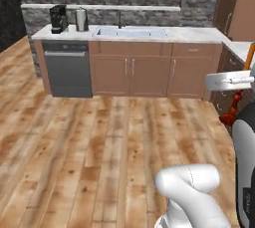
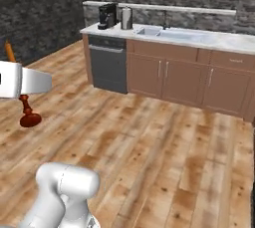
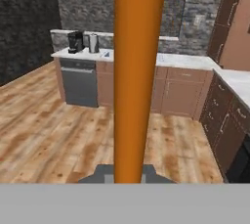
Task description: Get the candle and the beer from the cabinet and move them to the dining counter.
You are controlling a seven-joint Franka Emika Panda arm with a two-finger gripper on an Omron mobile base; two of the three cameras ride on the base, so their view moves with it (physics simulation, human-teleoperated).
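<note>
My gripper [image 1: 242,80] is shut on the candle [image 3: 137,71], a thin orange taper that rises straight up the middle of the hand view. In the left base view the candle's orange tip [image 1: 252,53] sticks up above the white hand and its dark red holder [image 1: 229,116] hangs below, in the air over the wooden floor. From the right base the gripper [image 2: 17,83] is at the left edge, with the candle's holder [image 2: 29,118] under it. The brown cabinet [image 3: 228,12] is on the wall at the far right. The beer and the dining counter are out of view.
Ahead, across open wood floor [image 1: 99,142], runs a marble worktop [image 1: 189,34] with a sink [image 1: 130,32], a coffee machine [image 1: 58,19], a steel kettle [image 1: 81,20], a grey dishwasher [image 1: 67,68] and brown base cabinets [image 1: 130,75]. Dark drawer units [image 3: 219,120] line the right side.
</note>
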